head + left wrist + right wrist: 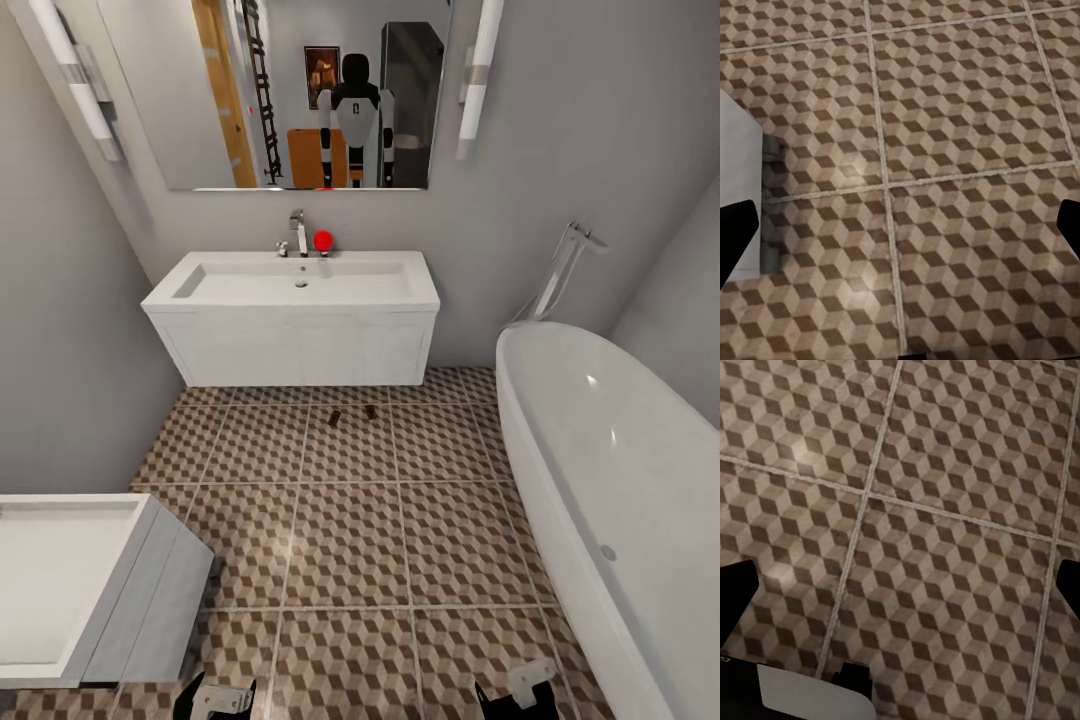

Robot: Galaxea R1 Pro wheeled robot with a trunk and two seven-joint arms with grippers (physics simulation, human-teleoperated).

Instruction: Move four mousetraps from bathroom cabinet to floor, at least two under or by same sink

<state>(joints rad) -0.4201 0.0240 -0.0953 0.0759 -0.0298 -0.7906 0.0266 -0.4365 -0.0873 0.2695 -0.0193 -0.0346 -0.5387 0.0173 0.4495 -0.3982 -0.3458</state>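
Note:
Two small dark-brown mousetraps (334, 417) (371, 411) lie on the cube-patterned bathroom floor (350, 540), just in front of the white wall-hung sink (300, 285) and apart from each other. My left gripper (222, 698) and right gripper (520, 690) hang low at the near edge of the head view, far from the traps. In the left wrist view the left gripper (900, 232) is open over bare tiles. The right gripper (900, 592) is open over tiles too, holding nothing. An orange-brown cabinet (305, 158) appears as a reflection in the mirror.
A white oval bathtub (620, 470) runs along the right side. A white wheeled cabinet (70, 590) juts in at the near left. A chrome tap (298, 232) and a red ball (322, 240) sit on the sink's back edge. A tiled aisle lies between the white cabinet and the tub.

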